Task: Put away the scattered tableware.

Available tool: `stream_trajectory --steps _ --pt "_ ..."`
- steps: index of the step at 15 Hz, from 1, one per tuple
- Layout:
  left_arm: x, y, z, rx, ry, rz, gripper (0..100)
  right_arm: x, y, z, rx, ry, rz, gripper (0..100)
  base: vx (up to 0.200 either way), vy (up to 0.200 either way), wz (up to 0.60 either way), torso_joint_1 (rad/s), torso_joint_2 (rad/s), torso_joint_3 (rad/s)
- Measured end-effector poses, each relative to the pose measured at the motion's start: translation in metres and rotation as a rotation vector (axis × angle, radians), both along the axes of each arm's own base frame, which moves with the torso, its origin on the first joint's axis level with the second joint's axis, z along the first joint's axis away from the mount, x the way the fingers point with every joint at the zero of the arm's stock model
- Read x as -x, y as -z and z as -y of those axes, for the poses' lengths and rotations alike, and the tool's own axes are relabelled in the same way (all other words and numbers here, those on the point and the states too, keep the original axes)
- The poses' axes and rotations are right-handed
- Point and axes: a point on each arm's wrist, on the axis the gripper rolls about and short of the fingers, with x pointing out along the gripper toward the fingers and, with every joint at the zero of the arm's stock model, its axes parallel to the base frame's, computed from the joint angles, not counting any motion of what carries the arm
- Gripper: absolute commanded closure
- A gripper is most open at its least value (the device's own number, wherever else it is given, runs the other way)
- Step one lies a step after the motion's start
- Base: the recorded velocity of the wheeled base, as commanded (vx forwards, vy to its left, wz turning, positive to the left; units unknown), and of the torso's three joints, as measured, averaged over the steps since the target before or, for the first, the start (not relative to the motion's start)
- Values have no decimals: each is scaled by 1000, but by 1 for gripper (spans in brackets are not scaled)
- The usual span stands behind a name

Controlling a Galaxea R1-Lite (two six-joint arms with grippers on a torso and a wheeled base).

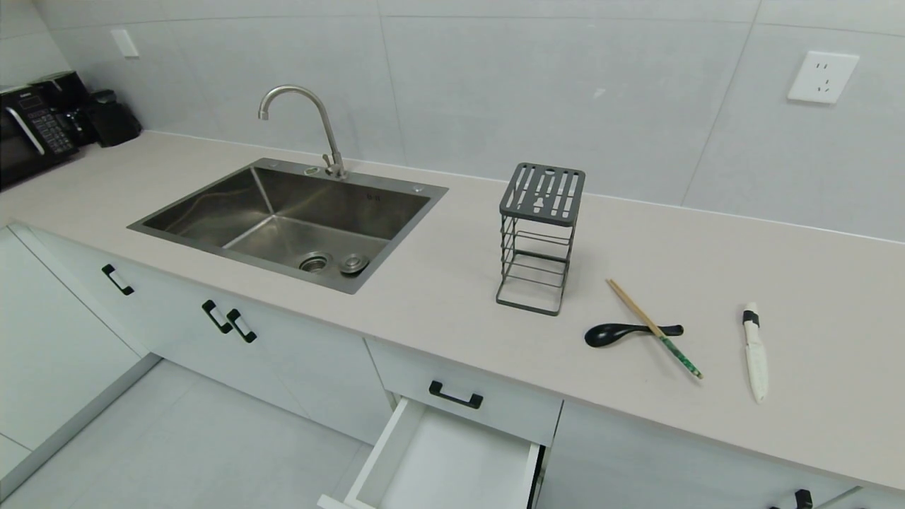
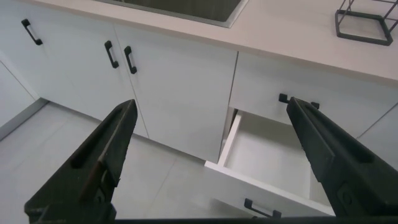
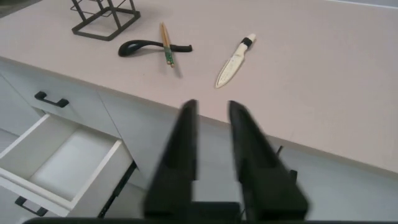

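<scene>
While drawer [image 1: 452,463] gapes below counter [image 1: 438,311] edge | left claw [image 2: 210,104] wide, empty | right claw [image 3: 212,104] narrow, empty

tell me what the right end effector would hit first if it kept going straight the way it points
Probably the countertop near its front edge, just short of the white knife; depth is hard to judge.

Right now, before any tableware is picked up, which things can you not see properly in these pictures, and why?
- The open drawer: the head view's bottom edge cuts off its front; in the left wrist view a finger of the left gripper covers one side.
- The black spoon: the chopsticks cross its handle and hide that part.
- The white knife: too small to tell whether its blade is bare or covered.
- The rack: the right wrist view's edge cuts off its top.
</scene>
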Motion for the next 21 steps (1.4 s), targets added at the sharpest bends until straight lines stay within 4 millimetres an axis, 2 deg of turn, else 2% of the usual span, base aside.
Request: stream_trajectory --steps 12,15,18,21 --pt "0 0 0 0 0 0 0 0 -1 0 -38 16 10 0 0 0 0 0 0 0" --pt "0 0 0 0 0 0 0 2 -18 -1 23 -26 177 0 0 0 0 0 0 0" --pt "0 0 0 0 0 0 0 2 -13 -3 47 -141 84 0 0 0 0 0 0 0" --pt "0 0 0 0 0 0 0 7 -28 -4 47 -201 -26 0 0 0 0 0 0 0"
